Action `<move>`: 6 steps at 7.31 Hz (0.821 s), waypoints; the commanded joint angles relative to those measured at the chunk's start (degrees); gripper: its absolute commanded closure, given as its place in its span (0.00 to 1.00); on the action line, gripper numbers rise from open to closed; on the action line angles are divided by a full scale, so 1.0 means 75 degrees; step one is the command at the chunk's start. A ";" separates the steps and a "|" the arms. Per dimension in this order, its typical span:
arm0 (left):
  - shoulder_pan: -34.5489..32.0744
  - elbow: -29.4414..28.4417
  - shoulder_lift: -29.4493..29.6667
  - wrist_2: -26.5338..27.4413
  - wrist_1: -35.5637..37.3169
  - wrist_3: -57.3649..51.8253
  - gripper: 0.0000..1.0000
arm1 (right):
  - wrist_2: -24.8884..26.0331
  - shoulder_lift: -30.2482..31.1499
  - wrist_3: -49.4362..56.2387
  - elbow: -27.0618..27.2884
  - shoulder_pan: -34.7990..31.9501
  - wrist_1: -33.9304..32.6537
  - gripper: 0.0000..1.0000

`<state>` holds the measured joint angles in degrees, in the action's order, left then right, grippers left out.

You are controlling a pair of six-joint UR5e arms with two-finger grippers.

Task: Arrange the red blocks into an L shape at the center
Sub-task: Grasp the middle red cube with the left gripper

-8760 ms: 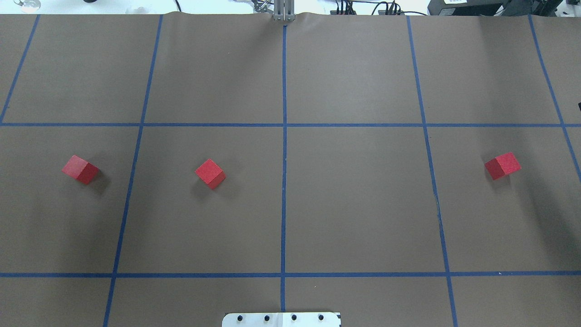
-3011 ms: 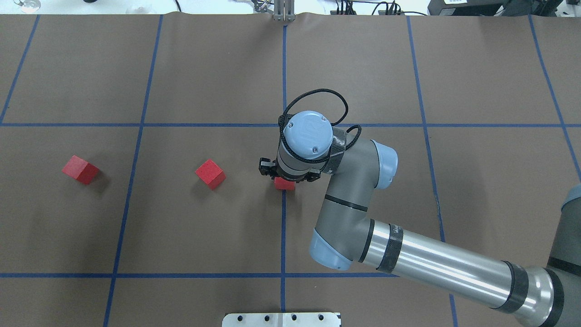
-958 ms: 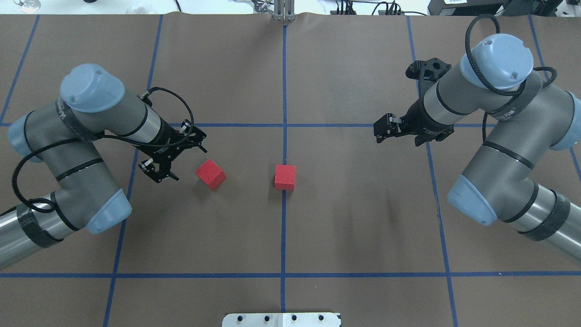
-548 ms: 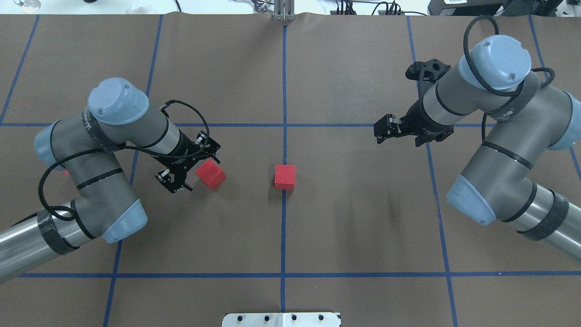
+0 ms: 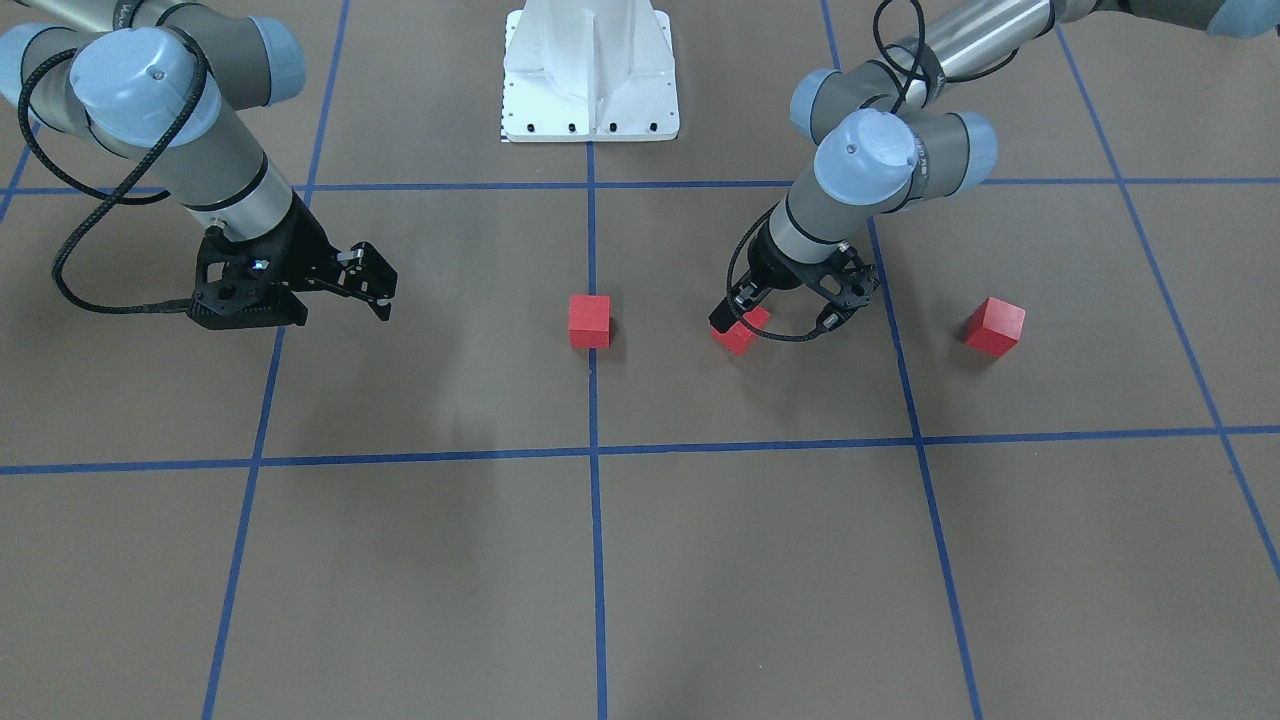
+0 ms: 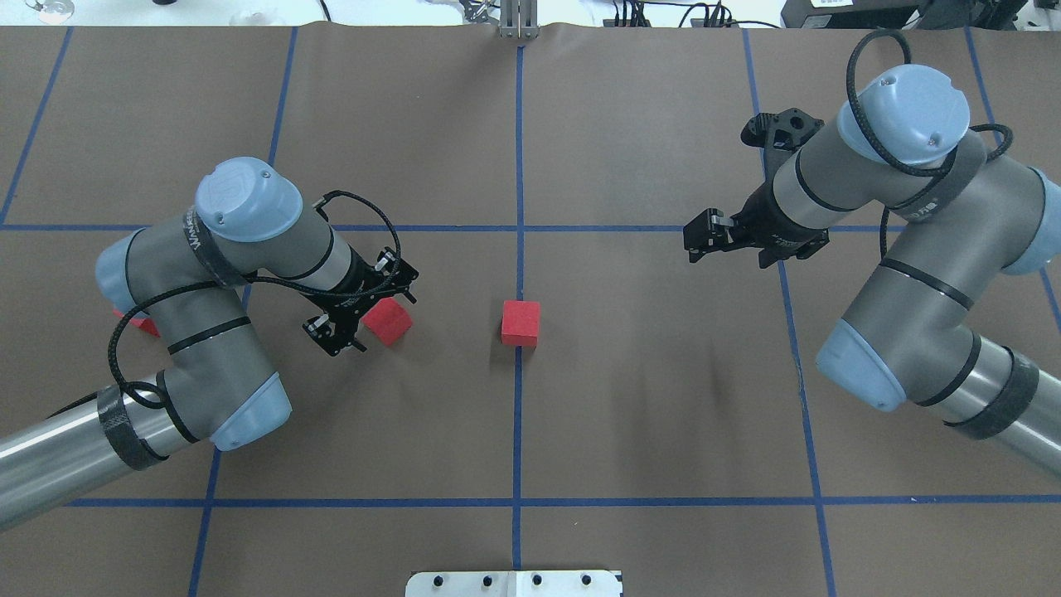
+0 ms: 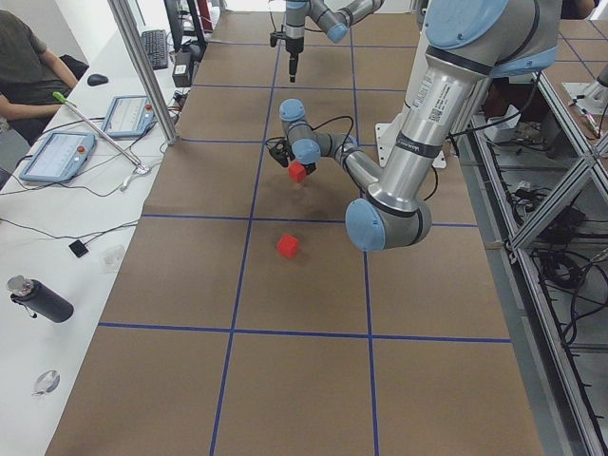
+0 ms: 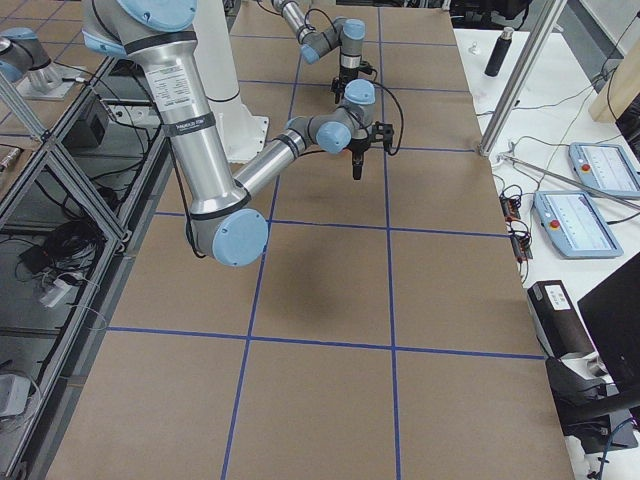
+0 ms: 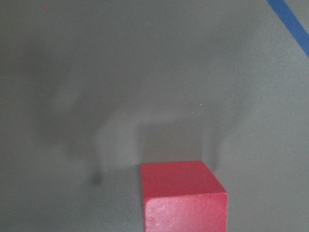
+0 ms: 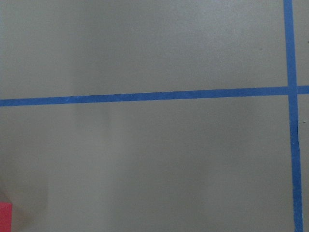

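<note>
Note what changed in the last 3 seconds: the right arm set 1 of the 3 red blocks on the centre line of the desk [image 6: 663, 398] and withdrew, so the centre block [image 6: 520, 322] now stands alone on the blue tape, just below the central grid crossing. The right end effector [image 6: 703, 237] is parked well apart from it, above the right-hand square, its fingers apart and holding nothing. Over the last second the left arm has advanced toward the second block [image 6: 388, 322], which lies near the centre block on the robot's left side and has not moved. The left end effector [image 6: 369, 315] now hangs directly over this block with its fingers spread wide. In the front-facing view, 1 finger overlaps the block's edge while the other stands clear, so treat the block as not yet centred between them. The left wrist view shows the block low in the frame with finger shadows on either side. The third block [image 5: 995, 326] remains far out on the robot's left. Judge the task at roughly 1/3: the anchor is placed and 2 blocks remain. Expect the next step to demand alignment, descent and closure, then placement flush against the centre block.
</note>
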<state>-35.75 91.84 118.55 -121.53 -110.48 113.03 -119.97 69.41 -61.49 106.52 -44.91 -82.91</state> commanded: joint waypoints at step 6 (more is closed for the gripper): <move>-0.0061 -0.0280 0.0026 0.0348 0.0000 -0.0035 0.76 | 0.0000 0.0003 -0.0004 -0.0012 0.0000 -0.0008 0.00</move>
<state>-36.14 89.75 118.74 -119.02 -110.58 112.77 -119.93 69.43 -61.52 106.44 -44.91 -82.97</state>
